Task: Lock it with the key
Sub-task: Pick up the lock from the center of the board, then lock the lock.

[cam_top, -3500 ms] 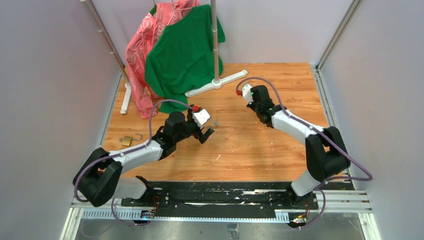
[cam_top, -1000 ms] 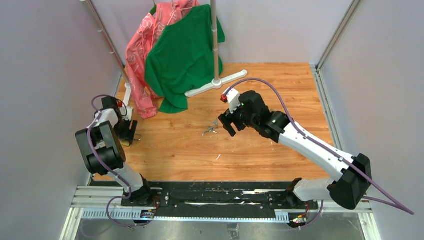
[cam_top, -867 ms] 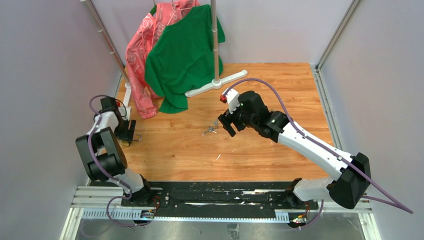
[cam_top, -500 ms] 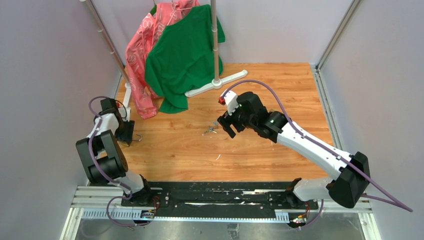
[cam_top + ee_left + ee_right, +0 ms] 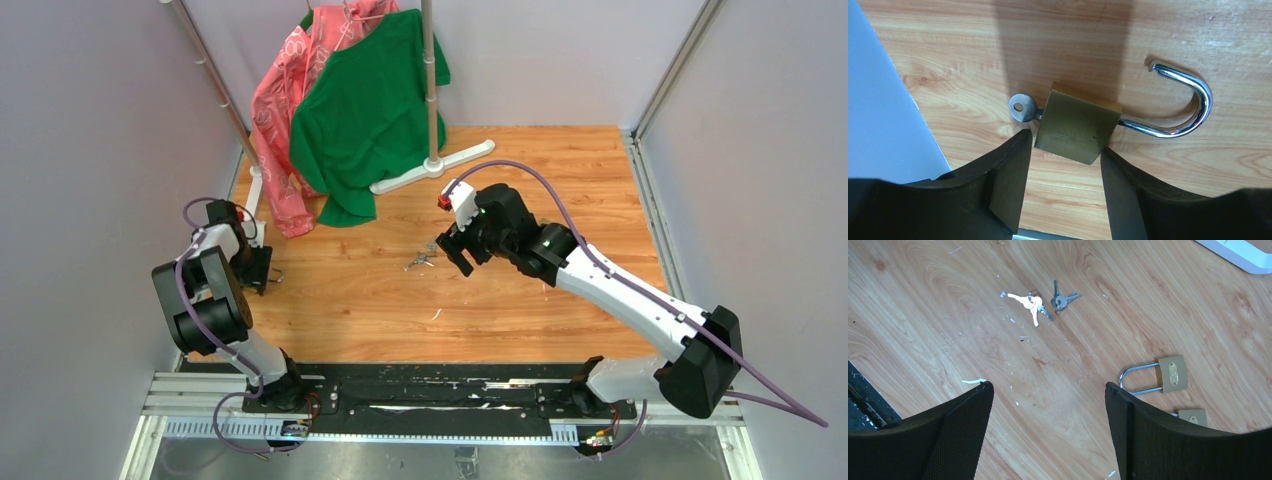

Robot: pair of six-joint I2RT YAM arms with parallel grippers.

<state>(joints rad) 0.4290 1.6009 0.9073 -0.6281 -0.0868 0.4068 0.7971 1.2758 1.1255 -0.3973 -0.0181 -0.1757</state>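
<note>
Wooden boards [image 5: 520, 300] formed the working surface, closed in by pale grey walls. At the far side stood a clothes rack [image 5: 430, 100] on a white foot, with a green shirt [image 5: 365, 110] and a pink garment [image 5: 285, 110] hanging on it.

At the left edge of the boards, the left gripper [image 5: 1064, 145] was lowered over a brass padlock [image 5: 1075, 127]. Its two black fingers [image 5: 1008, 175] stood on either side of the near corner of the lock body. The right one seemed to touch the brass and the left one was just beside it. I could not tell if they were already pressing it or only framing it. The padlock lay flat with its silver shackle [image 5: 1193, 107] swung open. A single grey key [image 5: 1023, 106] sat in the end of the body opposite the shackle, so only its round head showed.

Near the middle of the boards the key cluster [image 5: 1032, 302] lay loose on the wood, and nothing touched it. In the top view it was a small spot [image 5: 420, 260] just left of the right gripper [image 5: 455, 250]. That gripper hung above the boards with its jaws spread wide and nothing between them.

The right wrist view showed a second padlock [image 5: 1172, 374] lying flat. A third padlock [image 5: 1192, 416] was just beside it, half hidden behind the finger.
</note>
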